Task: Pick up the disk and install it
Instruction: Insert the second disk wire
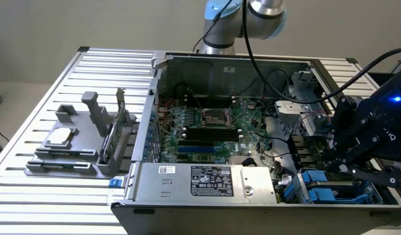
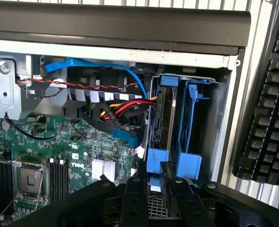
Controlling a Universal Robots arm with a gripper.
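The disk (image 2: 159, 120) stands on edge in the drive bay at the corner of the open computer case (image 1: 220, 117), framed by its blue carrier (image 2: 157, 161). My gripper (image 2: 164, 191) sits at the disk's near end with one dark finger (image 2: 132, 201) on either side of it, part open. In the exterior view the black gripper (image 1: 366, 174), with a blue light on its body, hangs over the bay's blue carriers (image 1: 318, 188) at that view's lower right.
A second blue carrier (image 2: 191, 132) sits beside the disk in the bay. Red, yellow and black cables (image 2: 123, 111) crowd the bay's other side. A silver power supply (image 1: 207, 181), a black keyboard (image 2: 272, 109) and a grey fixture (image 1: 69, 152) holding a chip (image 1: 61, 137) are nearby.
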